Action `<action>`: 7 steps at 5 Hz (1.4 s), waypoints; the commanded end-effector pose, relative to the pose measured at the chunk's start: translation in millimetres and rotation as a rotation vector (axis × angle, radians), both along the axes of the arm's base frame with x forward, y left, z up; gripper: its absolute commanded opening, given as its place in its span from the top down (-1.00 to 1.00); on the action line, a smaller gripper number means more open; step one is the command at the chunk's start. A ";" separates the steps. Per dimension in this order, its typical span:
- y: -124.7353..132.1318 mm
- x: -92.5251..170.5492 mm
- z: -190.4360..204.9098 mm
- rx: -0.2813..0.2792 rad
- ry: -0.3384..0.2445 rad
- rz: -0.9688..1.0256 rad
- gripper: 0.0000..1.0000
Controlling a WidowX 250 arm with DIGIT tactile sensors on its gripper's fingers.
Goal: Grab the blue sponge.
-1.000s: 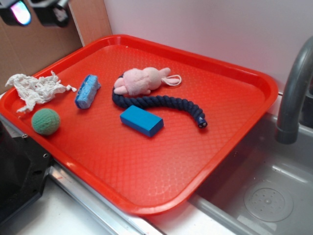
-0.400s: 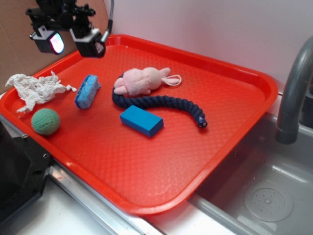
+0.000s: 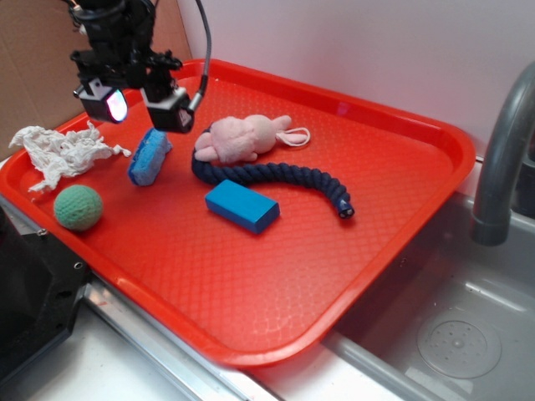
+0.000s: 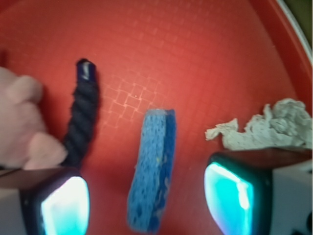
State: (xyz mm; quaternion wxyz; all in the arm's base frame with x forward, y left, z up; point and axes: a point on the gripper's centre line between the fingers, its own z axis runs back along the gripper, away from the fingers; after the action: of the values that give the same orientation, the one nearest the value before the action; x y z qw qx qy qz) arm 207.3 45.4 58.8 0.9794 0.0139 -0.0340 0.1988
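Blue sponge (image 4: 154,169) below open gripper (image 4: 146,203), between fingers (image 4: 64,204).

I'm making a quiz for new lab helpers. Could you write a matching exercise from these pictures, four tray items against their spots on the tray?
Items:
1. blue sponge
2. green ball
3. pink plush toy
4. crumpled paper

Places:
A. touching the dark rope
B. between the open end effector fingers in the wrist view
C. far left edge, behind the ball
D. nearest the tray's front-left rim

Pairs: 1-B, 2-D, 3-A, 4-C
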 end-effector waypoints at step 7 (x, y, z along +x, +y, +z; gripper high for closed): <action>-43.3 -36.9 168.4 -0.043 -0.083 -0.309 1.00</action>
State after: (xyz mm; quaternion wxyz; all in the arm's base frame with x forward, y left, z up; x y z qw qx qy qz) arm 171.1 -4.0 216.5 0.9975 -0.0202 -0.0499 0.0449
